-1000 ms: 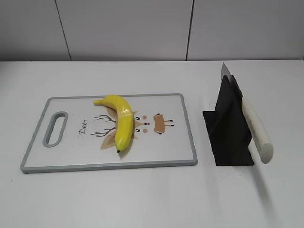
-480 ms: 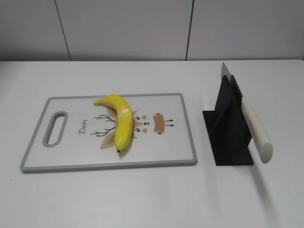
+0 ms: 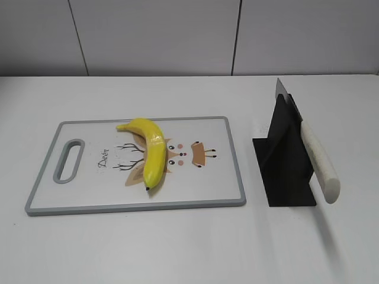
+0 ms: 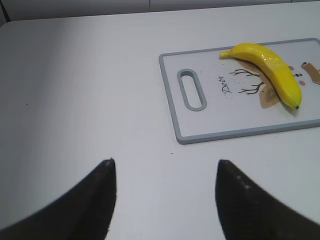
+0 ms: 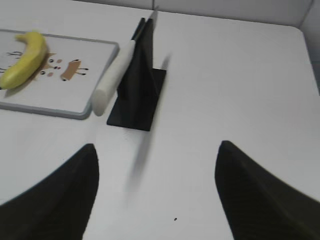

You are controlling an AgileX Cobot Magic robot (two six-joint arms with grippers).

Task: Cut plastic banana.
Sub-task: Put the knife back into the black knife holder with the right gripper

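Observation:
The plastic banana is glossy yellow with a dark tip and lies on a white cutting board with a grey rim. It also shows in the left wrist view and in the right wrist view. A knife with a white handle rests in a black stand to the right of the board; the right wrist view shows the handle too. My left gripper is open and empty over bare table left of the board. My right gripper is open and empty, short of the stand.
The board has a grey handle slot at its left end and a deer drawing in the middle. The white table runs back to a grey panelled wall. Neither arm shows in the exterior view.

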